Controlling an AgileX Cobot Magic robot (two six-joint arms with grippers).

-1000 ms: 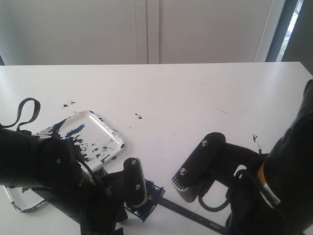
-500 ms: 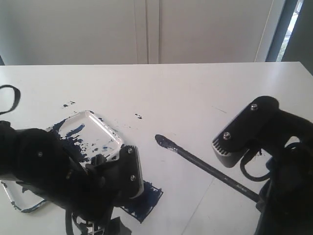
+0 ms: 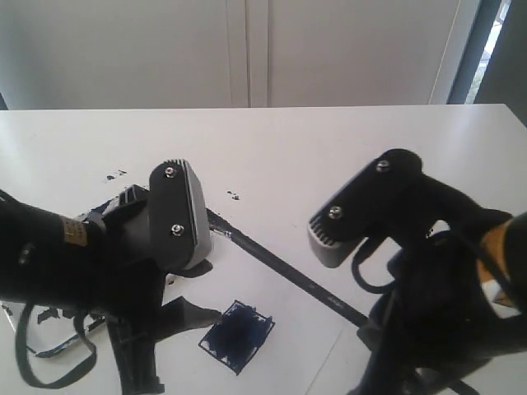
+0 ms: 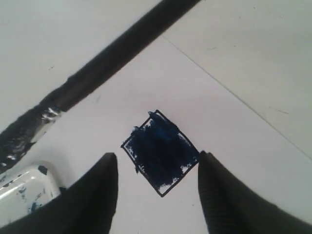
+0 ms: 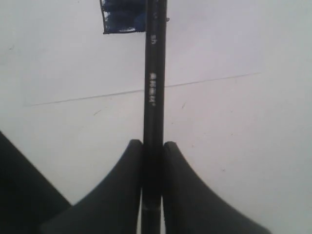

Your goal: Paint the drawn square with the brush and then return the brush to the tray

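Painting looks done, with the square [image 3: 237, 346] filled blue; the right gripper [image 5: 152, 145] clamps the brush [image 3: 280, 263], which is not yet in the tray [image 4: 20, 186].

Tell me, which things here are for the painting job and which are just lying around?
For the job:
- the brush, pinched in the right gripper
- the drawn square, filled in dark blue
- the tray, smeared with paint

Just lying about:
- dark paint specks on the white table
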